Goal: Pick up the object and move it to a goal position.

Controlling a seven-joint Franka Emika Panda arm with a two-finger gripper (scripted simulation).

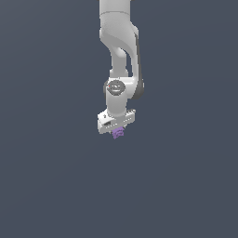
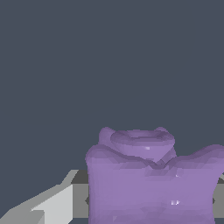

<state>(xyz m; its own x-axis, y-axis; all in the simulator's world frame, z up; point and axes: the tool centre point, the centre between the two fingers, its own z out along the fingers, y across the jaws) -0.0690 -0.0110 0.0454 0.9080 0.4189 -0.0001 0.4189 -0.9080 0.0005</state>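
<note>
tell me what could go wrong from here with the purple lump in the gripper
1. The small light-purple bumpy lump pokes out below the white gripper, so the hold may be shallow; a quick move could let it slip out.
2. In the wrist view the lump fills much of the picture and partly hides the fingertips, so how firm the grip is cannot be checked.
3. No goal marker shows in either view, so the drop-off spot could be misjudged.
</note>
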